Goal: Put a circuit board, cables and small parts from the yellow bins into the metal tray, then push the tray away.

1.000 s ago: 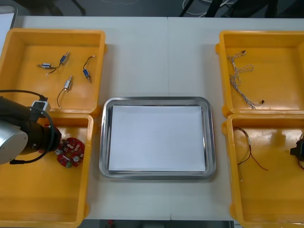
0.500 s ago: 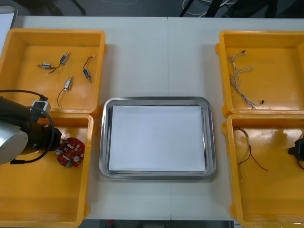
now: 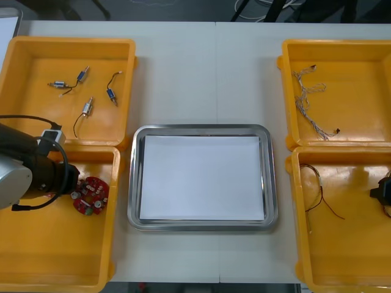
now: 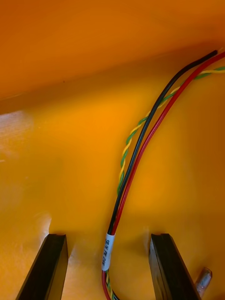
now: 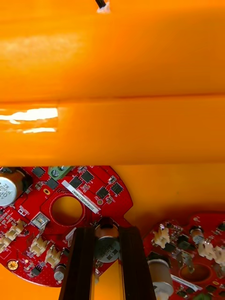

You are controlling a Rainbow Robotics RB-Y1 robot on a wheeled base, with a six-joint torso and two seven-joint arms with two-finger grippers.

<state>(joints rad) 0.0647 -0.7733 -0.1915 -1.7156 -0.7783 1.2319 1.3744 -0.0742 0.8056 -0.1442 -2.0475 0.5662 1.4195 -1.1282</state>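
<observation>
One circuit board (image 5: 204, 230) is cut by the left wrist view's edge (partly lost).

Bench (image 3: 208, 73): light, matte surface. A thin seam (image 3: 215, 91) runs from the far edge toward the near edge at mid-width. Beyond the far edge: dark floor (image 3: 183, 9). A pale flat object (image 3: 6, 33) lies at the far left corner, partly out of view.

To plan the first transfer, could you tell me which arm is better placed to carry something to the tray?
Left. The left gripper is shut on a component of the circuit board and looks ready to lift; the right gripper stands open astride the black and red cable, nothing gripped.
</observation>
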